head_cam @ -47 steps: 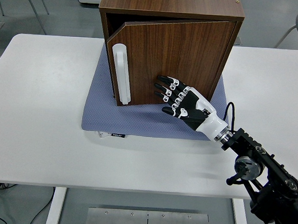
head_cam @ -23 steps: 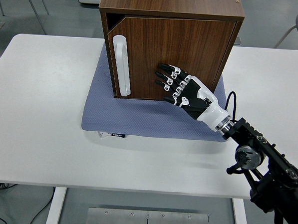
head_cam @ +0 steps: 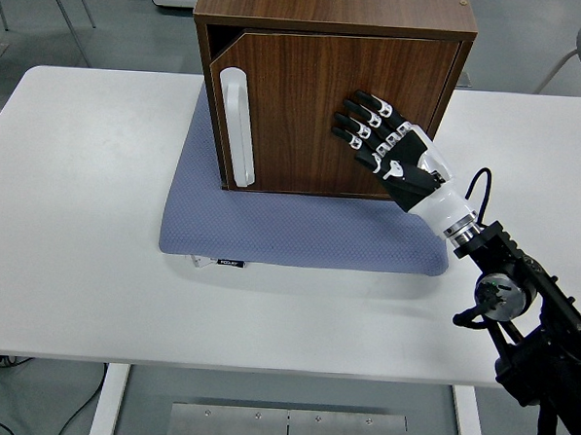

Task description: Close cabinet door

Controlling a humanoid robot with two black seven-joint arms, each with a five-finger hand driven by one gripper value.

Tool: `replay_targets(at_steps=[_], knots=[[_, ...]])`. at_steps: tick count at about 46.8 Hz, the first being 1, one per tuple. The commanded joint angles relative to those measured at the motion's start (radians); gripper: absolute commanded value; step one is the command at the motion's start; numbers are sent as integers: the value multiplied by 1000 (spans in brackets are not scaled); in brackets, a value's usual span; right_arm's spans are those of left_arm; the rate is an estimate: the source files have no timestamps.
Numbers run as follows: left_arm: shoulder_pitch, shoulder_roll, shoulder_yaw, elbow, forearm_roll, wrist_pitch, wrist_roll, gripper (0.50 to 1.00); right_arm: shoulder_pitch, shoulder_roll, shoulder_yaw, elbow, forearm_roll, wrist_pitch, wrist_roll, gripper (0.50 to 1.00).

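Note:
A dark wooden cabinet stands on a blue-grey mat at the table's far middle. Its door carries a white vertical handle at its left edge and sits almost flush, with a narrow dark gap at the top left corner. My right hand comes in from the lower right, fingers spread flat against the door's right half, holding nothing. The left arm is out of view.
The white table spreads around the mat. My right forearm and its black joints cross the table's right front. Chair legs and a grey floor show behind the table.
The door has swung from ajar to nearly shut. My right hand has moved up and right along the door's face, staying open.

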Motion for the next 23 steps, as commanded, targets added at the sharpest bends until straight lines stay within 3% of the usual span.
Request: replay_targets(at_steps=[1,13,23], knots=[[0,0,0,0,-1,1,0,1000,-5,0,7,3,4,0,1,1000],[0,0,0,0,-1,0,0,1000,-20,0,-7,21,2,0,1,1000],[0,0,0,0,-1,1,0,1000,6,0,-99,20,-7,0,1,1000]])
